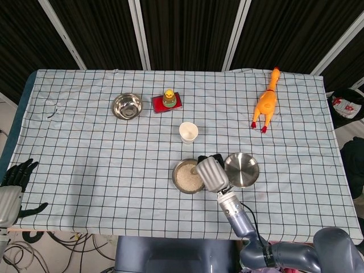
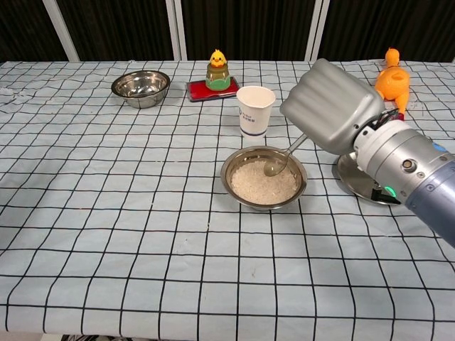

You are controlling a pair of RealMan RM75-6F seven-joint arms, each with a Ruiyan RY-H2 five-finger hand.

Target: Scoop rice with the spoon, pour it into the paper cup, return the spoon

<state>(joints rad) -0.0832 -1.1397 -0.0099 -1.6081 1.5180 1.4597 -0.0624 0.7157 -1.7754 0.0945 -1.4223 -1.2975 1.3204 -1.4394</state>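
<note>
The right hand (image 2: 333,106) holds the spoon (image 2: 281,158), fingers wrapped round its handle, with the spoon's tip resting on the rice in the rice bowl (image 2: 264,177). To scoop well, push the tip under the grains, then level it before lifting. The paper cup (image 2: 255,110) stands just behind the rice bowl, with open table between. The left hand (image 1: 16,173) hangs far left of the rice bowl, fingers apart, holding nothing.
</note>
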